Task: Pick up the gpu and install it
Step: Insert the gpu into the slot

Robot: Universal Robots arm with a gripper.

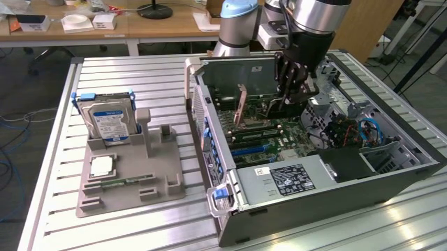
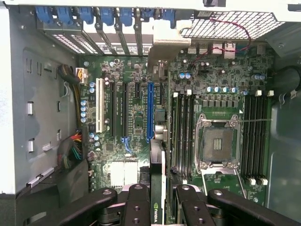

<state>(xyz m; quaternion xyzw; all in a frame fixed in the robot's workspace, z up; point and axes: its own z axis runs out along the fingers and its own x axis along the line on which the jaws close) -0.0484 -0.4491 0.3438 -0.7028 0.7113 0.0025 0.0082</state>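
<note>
Slatted metal counter [image 1: 140,230] underfoot, wooden desks along the back of the room, and right in the middle lies the open computer case [image 1: 391,183] on its side, its insides facing up. That case is our landmark. Over it hangs the robot arm [image 1: 307,21], reaching down into the cavity, and the claw [image 1: 292,86] sits just above the motherboard [image 1: 279,138]. From the wrist view the black fingers [image 2: 136,207] are closed narrow on the gpu [image 2: 157,188], a thin dark card held edge-on between them, a green logo showing on its face by the fingers. The card hangs upright over the board, lined up near the long blue slot [image 2: 150,110], though whether it touches the slot I cannot tell. Beside that slot stand a white slot [image 2: 99,106] and the bare processor socket [image 2: 218,141] flanked by rows of memory slots. Out beyond the case, towards the exterior view's left, a grey parts holder [image 1: 129,178] rests on the counter, well apart from the case. In it a hard drive [image 1: 106,120] with a blue label stands upright, and a slim green memory stick [image 1: 125,182] lies flat.
</note>
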